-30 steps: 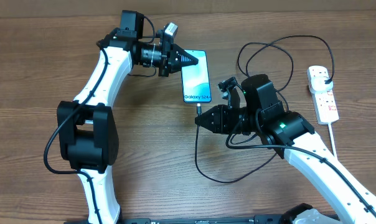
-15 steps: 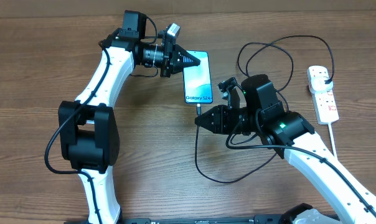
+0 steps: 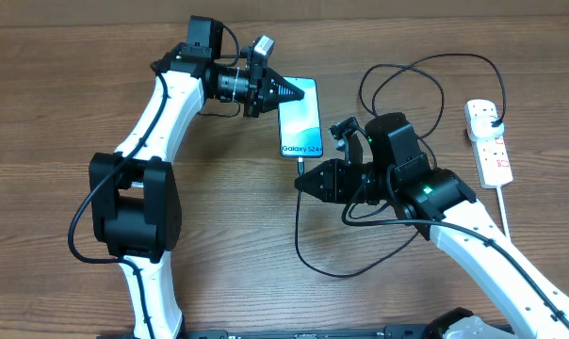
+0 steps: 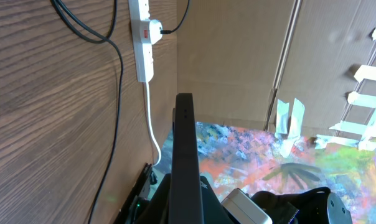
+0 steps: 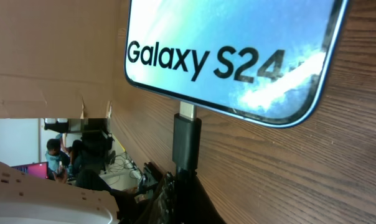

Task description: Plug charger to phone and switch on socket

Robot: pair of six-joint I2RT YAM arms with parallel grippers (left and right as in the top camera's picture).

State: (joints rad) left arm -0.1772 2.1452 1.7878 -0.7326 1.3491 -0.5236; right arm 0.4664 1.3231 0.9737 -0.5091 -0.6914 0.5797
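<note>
At phone (image 3: 300,121) edge, charger tip (image 5: 187,134) touching; socket (image 3: 489,143) holds white plug (image 3: 493,114).

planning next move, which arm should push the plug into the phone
Right. The right tool grips the charger plug, tip at the phone's bottom edge; the left tool sits at the top edge.

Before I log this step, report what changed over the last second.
The shut left pincer moved slightly toward the socket, and the phone slid the same way with it. Nothing was grasped or released. The right pincer stayed put, shut on the charger with its plug at the phone's bottom edge. The socket did not move.
</note>
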